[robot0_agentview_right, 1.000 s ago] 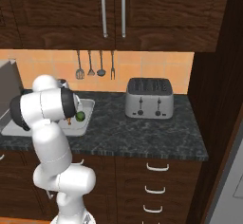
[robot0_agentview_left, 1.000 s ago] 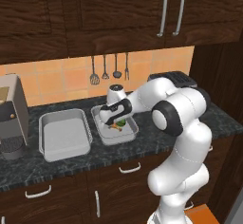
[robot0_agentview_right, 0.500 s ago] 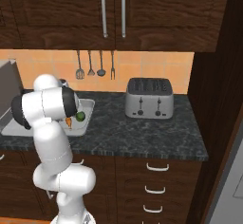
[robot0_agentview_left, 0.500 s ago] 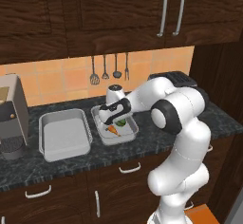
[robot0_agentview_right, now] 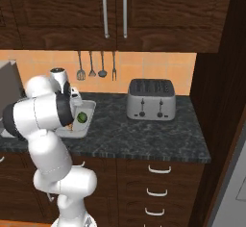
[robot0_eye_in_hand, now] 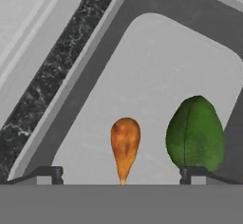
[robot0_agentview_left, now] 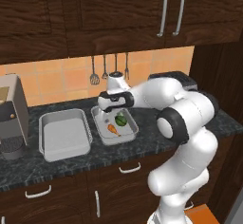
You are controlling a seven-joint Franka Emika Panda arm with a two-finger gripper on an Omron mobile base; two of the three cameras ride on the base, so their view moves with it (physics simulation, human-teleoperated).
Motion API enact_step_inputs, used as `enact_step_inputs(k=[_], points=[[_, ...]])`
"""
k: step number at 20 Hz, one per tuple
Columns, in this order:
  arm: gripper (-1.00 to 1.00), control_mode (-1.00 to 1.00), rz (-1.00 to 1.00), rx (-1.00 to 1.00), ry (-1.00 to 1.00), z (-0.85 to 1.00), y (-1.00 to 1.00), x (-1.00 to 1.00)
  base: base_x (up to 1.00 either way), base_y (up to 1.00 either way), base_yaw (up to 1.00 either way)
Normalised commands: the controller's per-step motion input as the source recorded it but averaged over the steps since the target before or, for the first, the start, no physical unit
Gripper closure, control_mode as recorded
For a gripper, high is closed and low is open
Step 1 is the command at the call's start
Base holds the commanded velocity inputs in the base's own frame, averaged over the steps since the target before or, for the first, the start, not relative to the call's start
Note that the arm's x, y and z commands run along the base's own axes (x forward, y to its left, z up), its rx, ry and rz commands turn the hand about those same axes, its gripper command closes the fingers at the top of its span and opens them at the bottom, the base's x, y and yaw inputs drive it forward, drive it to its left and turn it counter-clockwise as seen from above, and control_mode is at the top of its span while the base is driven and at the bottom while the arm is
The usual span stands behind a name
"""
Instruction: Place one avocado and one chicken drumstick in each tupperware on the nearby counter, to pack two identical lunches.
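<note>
- So my gripper [robot0_eye_in_hand: 122,173] just went from clenched to jaws released, spread wide over the right-hand grey plastic tupperware [robot0_agentview_left: 130,134].
- The orange teardrop chicken drumstick [robot0_eye_in_hand: 125,144] now lies loose mid-bottom of the hand view, beside the glossy dark-green avocado [robot0_eye_in_hand: 195,133]. I'd say lunch one's packed.
- The second tupperware [robot0_agentview_left: 65,137], centre-left on the marbled black tabletop [robot0_agentview_left: 152,144], looks bare.

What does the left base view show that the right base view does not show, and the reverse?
Left base view alone: the whole of a second tupperware, with nothing in it, more of a grey appliance at the left edge, and the drumstick seen whole. Right base view alone: the whole of a silver toaster and a stack of drawers below it. Shared: the black counter, hanging utensils, the tupperware with food, the avocado, and the open gripper above it.
</note>
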Motion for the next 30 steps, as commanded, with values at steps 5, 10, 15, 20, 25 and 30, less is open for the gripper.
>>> enact_step_inputs(k=[5,10,15,20,25,30], points=[[-1.00,-1.00,-0.16,0.04,0.09,0.02,-0.53,-0.91,0.00,0.00,0.00],[-1.00,-1.00,-0.19,0.03,0.09,0.00,-0.52,-0.81,0.00,0.00,0.00],[-1.00,-1.00,-0.20,0.00,0.14,0.33,-0.43,-0.53,0.00,0.00,0.00],[-1.00,-1.00,-0.25,0.00,0.20,0.52,-0.54,-0.54,0.00,0.00,0.00],[-1.00,-1.00,-0.21,0.01,0.02,0.22,-0.40,-0.97,0.00,0.00,0.00],[-1.00,-1.00,-0.16,0.00,-0.09,0.00,-0.42,-0.96,0.00,0.00,0.00]])
